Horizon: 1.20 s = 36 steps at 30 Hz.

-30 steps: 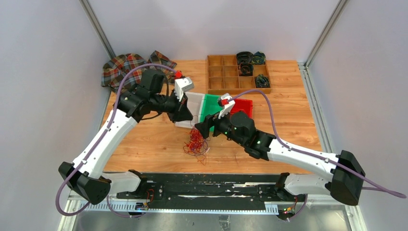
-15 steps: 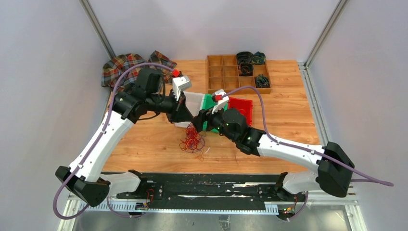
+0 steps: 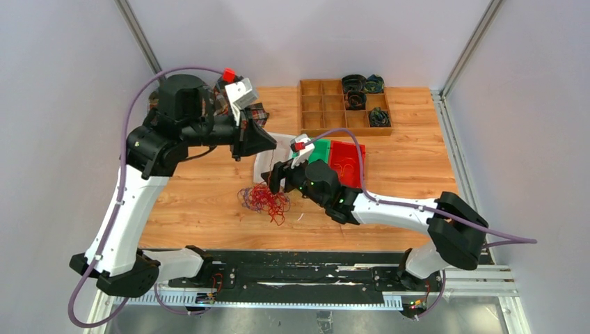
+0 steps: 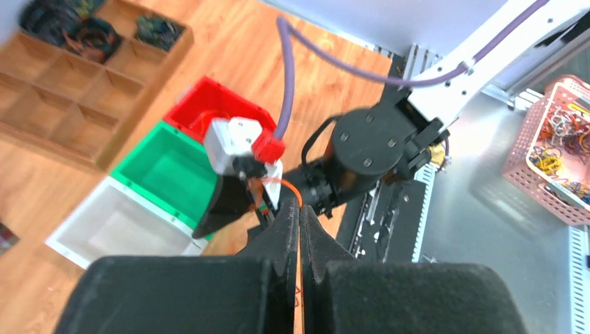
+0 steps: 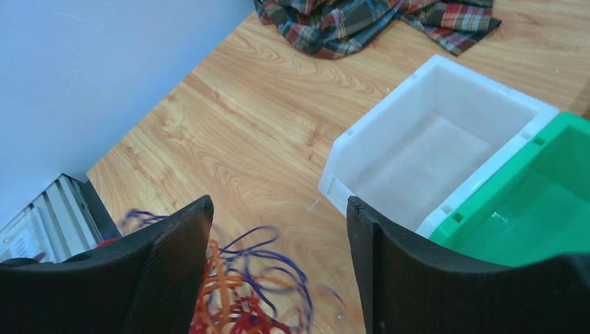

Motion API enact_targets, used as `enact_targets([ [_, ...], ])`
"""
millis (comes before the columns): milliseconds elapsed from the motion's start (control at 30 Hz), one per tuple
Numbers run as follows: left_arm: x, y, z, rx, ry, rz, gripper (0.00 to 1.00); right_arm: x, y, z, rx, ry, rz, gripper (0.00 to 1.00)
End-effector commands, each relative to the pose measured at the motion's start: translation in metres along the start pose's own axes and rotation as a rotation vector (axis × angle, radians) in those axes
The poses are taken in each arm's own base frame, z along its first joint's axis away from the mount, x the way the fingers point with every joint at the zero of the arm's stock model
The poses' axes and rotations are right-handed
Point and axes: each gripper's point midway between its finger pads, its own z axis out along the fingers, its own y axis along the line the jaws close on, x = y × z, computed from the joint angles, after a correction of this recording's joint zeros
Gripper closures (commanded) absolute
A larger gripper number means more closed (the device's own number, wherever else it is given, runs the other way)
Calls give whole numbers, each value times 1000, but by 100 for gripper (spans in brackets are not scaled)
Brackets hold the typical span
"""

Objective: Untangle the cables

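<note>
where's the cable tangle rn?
Top view: the cables hang above the table left of centre, just nearer the arm bases than the white bin, at the right gripper tips.

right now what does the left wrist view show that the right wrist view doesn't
Left wrist only: the shut left claw, apparently pinching an orange strand, plus the red bin, divider tray and pink basket. Right wrist only: the cable tangle, and the plaid cloth. Both: the open right claw, white bin, green bin, wooden table.
</note>
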Motion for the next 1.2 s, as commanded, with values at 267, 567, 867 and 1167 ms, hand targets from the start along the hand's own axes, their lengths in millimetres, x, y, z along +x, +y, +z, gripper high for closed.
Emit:
enact_targets([
  [267,-101,-11,-47,-142,-248,217,99,65,-18,0,65,96,-19,34],
  [567,-164,-18,-87,-278,-458,341,99,113,-31,-7,109,186,-47,37],
  [867,-224,-16,-145,-521,-725,496,99,129,-37,-6,130,211,-66,34],
  [1167,-289,-45,-240,-784,-1108,700,99,124,-40,-5,150,192,-63,28],
])
